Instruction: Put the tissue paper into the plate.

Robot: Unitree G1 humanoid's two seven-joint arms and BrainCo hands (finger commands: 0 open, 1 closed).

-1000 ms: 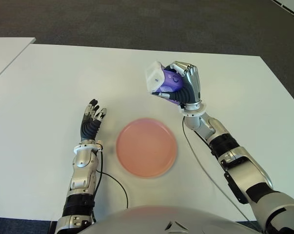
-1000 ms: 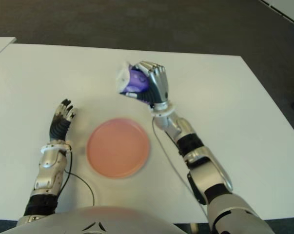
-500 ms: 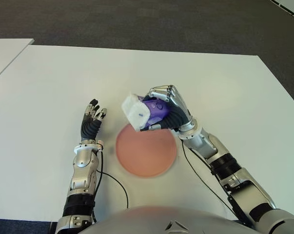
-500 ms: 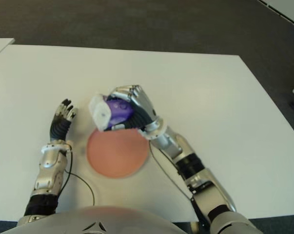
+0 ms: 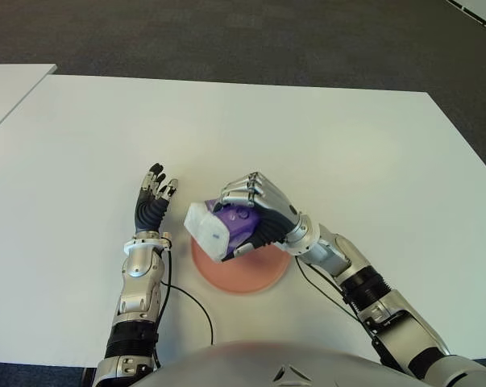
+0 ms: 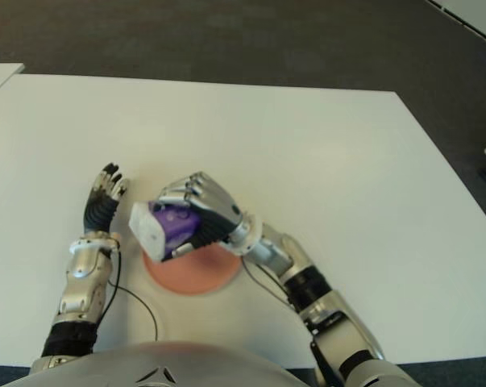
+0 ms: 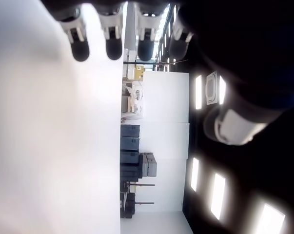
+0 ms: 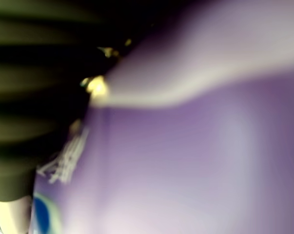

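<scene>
Carry step: right hand (image 5: 255, 211) clenched around tissue pack (image 5: 218, 230), held over plate (image 5: 259, 274) toward its 10 o'clock rim. Left hand (image 5: 152, 201) at plate's 9 o'clock, fingers relaxed, holding nothing. Next: lower onto plate, then release.

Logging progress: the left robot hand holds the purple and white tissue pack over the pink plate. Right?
Not quite: the right robot hand holds the tissue pack over the pink plate, as the left eye view shows. The left robot hand shows open beside the plate, on its left.
</scene>
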